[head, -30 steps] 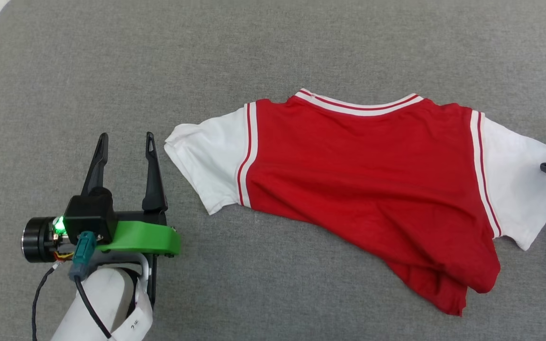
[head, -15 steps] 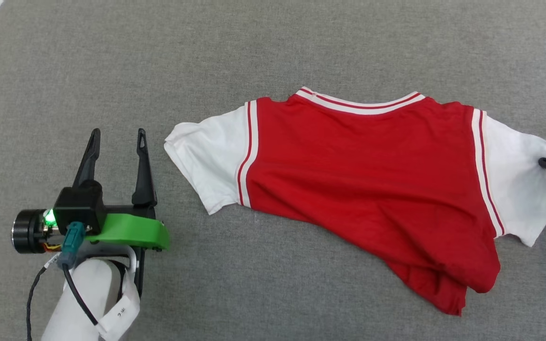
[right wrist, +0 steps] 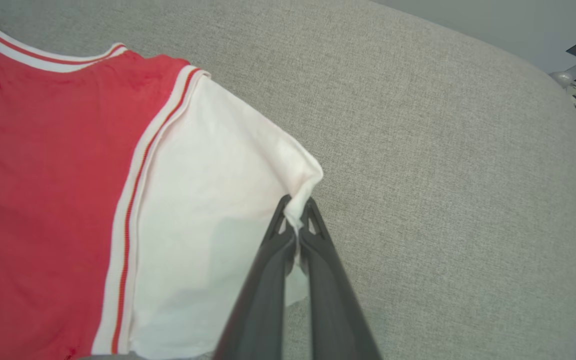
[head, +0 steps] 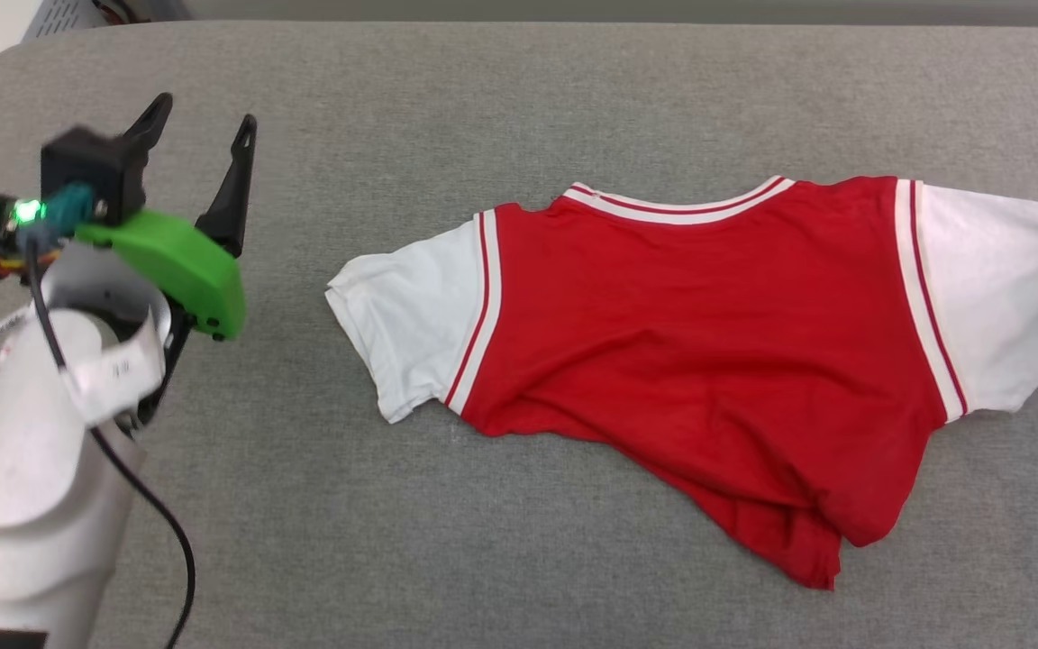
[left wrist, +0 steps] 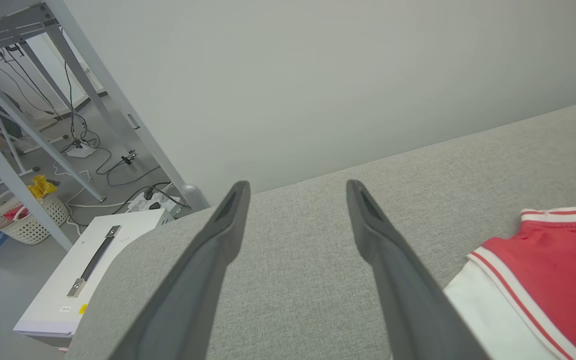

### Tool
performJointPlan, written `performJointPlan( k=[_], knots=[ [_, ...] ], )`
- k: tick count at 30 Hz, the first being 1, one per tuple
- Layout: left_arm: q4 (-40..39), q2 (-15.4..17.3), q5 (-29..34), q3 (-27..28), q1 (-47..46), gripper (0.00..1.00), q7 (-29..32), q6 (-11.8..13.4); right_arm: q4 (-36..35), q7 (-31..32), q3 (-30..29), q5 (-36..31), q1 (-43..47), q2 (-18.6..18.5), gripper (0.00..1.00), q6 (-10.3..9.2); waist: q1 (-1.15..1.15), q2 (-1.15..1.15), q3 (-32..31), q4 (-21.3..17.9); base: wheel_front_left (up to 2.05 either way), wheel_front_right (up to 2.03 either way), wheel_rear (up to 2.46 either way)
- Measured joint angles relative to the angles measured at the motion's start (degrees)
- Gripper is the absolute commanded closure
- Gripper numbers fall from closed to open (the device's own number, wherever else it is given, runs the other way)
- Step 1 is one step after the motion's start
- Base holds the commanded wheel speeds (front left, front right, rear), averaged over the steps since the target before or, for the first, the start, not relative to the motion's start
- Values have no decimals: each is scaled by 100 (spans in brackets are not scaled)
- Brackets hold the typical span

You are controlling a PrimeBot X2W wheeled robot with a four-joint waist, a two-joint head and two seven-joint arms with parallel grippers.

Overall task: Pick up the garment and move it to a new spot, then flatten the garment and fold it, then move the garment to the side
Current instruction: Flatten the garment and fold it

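**On grey tabletop, red jersey pinched by one sleeve**

Across the centre and toward 3 o'clock of the head view, the garment (head: 690,333) is seen spread on the grey fabric tabletop (head: 519,108). Its plain red face is turned up, its striped collar (head: 677,205) lies at 12 o'clock, and its hem is bunched toward 5 o'clock. The white sleeve (right wrist: 208,210) at 3 o'clock is pinched at its cuff by the right gripper (right wrist: 298,212), whose fingers are closed tight on the cloth. At 10 o'clock, well apart from the other sleeve, the left gripper (head: 203,110) is held above the tabletop, its fingers spread wide and empty.
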Motion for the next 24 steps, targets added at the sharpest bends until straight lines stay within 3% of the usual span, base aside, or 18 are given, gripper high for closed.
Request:
performJointPlan(
  k=[4,7,13,18,24],
  knots=[
    [175,310,-578,-595,-513,0,1308,-64,-96,-30,10,-10,40,23,100,0,0,0,64,-87,0,0,0],
    [98,601,-1296,-1450,-890,0,2394,-69,-155,-31,8,-20,40,43,100,0,0,0,146,-139,0,0,0],
    [24,1058,-2463,-2564,-1451,0,3908,-69,-237,-27,-2,-21,36,69,100,0,0,0,320,-221,0,0,0],
    [241,1166,-2973,-3119,-1749,0,4403,-69,-275,-19,-3,-66,-3,112,100,0,0,0,468,-290,0,0,0],
    [875,1138,-3264,-3527,-1916,0,4426,-69,-291,-1,93,-81,-132,248,100,0,0,0,628,-412,0,0,0]
  ],
)
